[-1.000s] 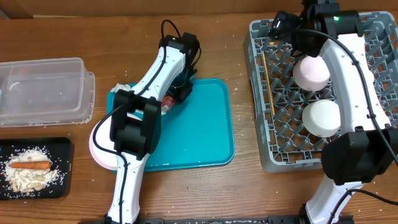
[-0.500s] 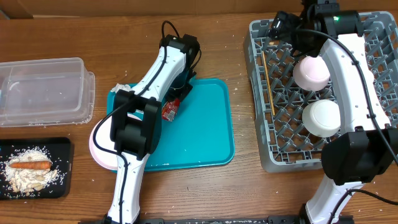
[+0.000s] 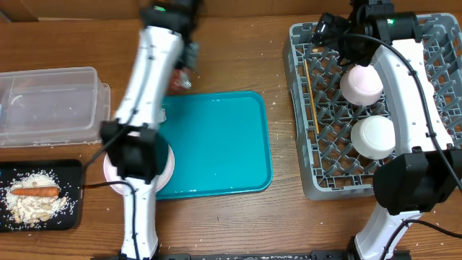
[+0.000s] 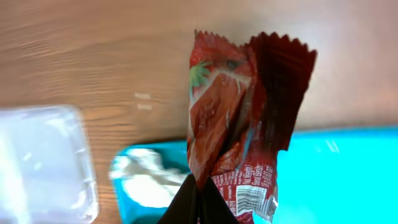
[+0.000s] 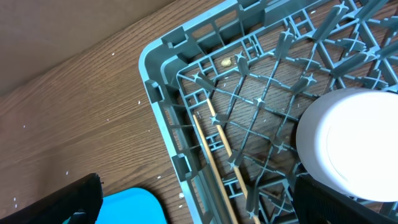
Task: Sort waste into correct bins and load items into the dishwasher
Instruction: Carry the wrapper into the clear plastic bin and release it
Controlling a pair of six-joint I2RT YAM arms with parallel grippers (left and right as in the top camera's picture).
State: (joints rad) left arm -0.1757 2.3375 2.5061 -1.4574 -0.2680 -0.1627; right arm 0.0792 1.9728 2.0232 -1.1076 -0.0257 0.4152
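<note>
My left gripper (image 3: 186,63) is shut on the red crinkled snack wrapper (image 3: 180,77), held in the air over the wood behind the teal tray's far left corner. In the left wrist view the wrapper (image 4: 242,124) hangs from the pinched jaws of the left gripper (image 4: 198,205), with the clear tub (image 4: 43,162) to the left and the crumpled white napkin (image 4: 146,180) on the tray below. The right gripper (image 5: 199,208) is open over the grey dish rack's (image 3: 299,115) far left corner, above the chopsticks (image 5: 214,155) and beside a white bowl (image 5: 351,143).
The clear tub (image 3: 50,105) sits at the left, and the black tray (image 3: 72,177) in front of it holds an orange stick (image 3: 35,191) and beige scraps. A round plate (image 3: 166,170) lies under the left arm. Two bowls (image 3: 361,83) (image 3: 373,137) sit in the rack.
The left gripper closed on the red wrapper, lifted it off the teal tray and swung it back and left. The right arm has not moved.
</note>
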